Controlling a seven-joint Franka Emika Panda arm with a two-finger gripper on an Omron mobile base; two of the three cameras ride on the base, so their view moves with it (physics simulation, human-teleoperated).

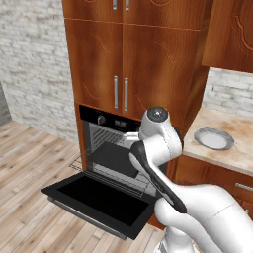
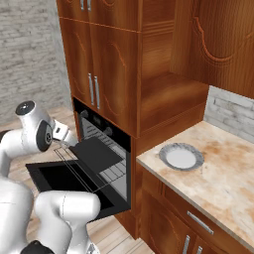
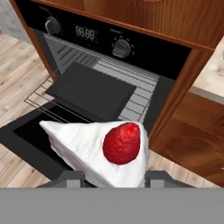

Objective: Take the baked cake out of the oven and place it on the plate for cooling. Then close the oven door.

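One wedge of white cake (image 3: 98, 153) with a red strawberry on top sits between the two dark fingertips of the claw (image 3: 114, 178), which is narrowed onto it and holds it clear of the oven (image 3: 118, 70). Beyond it lie the dark oven tray (image 3: 89, 89) on its pulled-out rack and the lowered oven door (image 1: 94, 197). Judging by this, the carrying step is in hand; next the arm must swing to the plate (image 2: 181, 157) on the counter (image 2: 223, 183), well apart. The arm is bent, wrist tilted down.

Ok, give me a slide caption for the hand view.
Cake slice held in the hand above the open oven door, dark tray on the pulled-out rack.
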